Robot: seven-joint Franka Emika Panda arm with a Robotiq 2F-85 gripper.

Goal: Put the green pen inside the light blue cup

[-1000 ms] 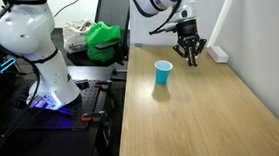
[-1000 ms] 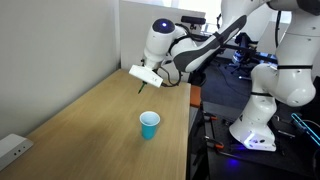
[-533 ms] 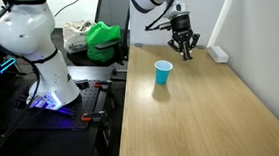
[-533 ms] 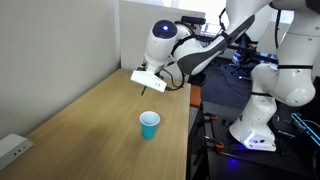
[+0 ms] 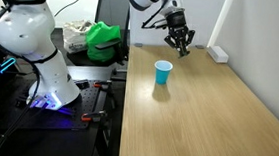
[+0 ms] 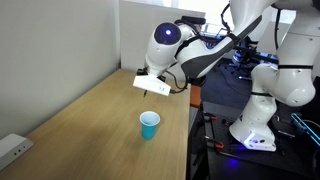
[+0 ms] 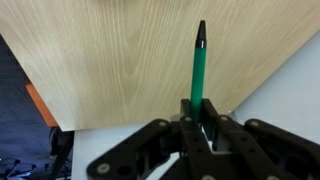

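With our gripper (image 5: 179, 43) clamped on the green pen (image 7: 199, 70), we are holding it aloft, aiming next to centre it over the light blue cup (image 5: 162, 73).

Base of green pen (image 7: 199, 70) inside hand (image 7: 200, 118)

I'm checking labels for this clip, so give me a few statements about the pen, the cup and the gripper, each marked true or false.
1. The gripper is shut on the green pen. True.
2. The pen sits inside the light blue cup. False: the gripper holds it in the air, outside the cup.
3. The cup stands upright on the wooden table. True.
4. The gripper touches the cup. False: in both exterior views it hangs above the table, apart from the cup.
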